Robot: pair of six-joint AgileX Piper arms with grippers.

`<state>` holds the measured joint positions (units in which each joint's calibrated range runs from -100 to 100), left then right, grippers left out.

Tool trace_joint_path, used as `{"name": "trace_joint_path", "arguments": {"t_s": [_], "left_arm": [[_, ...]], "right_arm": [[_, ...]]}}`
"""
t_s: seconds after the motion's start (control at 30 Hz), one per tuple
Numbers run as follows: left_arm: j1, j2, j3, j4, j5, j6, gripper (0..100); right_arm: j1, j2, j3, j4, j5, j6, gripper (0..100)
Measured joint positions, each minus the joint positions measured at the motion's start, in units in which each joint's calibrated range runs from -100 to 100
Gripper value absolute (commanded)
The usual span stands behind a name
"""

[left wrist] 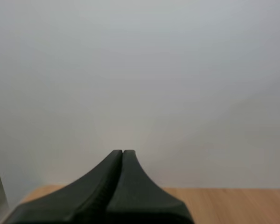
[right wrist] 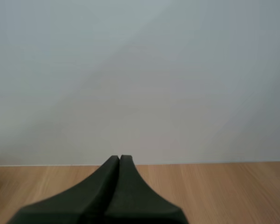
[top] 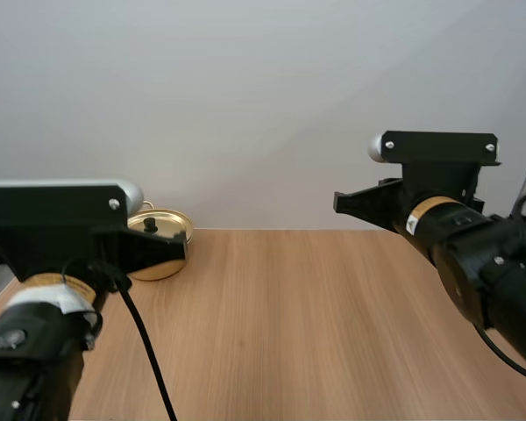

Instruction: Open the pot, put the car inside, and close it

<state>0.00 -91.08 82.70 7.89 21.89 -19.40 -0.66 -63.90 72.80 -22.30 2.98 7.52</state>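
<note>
My left claw point(top: 181, 250) is closed, its two fingers pressed together into one dark wedge point(left wrist: 122, 152) with nothing between them, and it points level toward the far edge of the worktop point(top: 289, 333). The pot point(top: 156, 270) stands at the far left corner of the worktop, lid point(top: 170, 228) on, the small dark knob point(top: 151, 225) upright in the lid's middle. From above, the left claw's tip crosses the pot's right rim; whether it touches or rides above I cannot tell, though I judge the pot lies well beyond it and lower down. My right claw point(top: 337, 203) is likewise closed on nothing point(right wrist: 120, 157), raised over the right side, well apart from the pot. The left arm is plainly nearer for lifting the lid.
</note>
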Motion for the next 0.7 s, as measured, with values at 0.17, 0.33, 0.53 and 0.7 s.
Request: {"name": "trace_joint_path", "arguments": {"t_s": [0.17, 0.33, 0.53, 0.7], "left_arm": [[0.00, -5.5, 6.3, -0.4, 6.2, 0.0, 0], [0.00, -8.9, 16.9, -0.4, 7.0, 0.0, 0], [0.00, -8.9, 17.3, -0.4, 6.8, 0.0, 0], [0.00, -8.9, 17.3, -0.4, 6.8, 0.0, 0]], "right_arm": [[-1.1, -3.8, 6.3, -0.7, -7.3, 0.0, 0], [-1.1, -9.5, 16.8, -0.6, -13.9, 0.0, 0], [-1.1, -21.5, 27.2, 2.5, -9.4, 0.3, 0], [-1.1, -27.5, 27.2, 2.9, 3.6, 0.3, 0]]}}
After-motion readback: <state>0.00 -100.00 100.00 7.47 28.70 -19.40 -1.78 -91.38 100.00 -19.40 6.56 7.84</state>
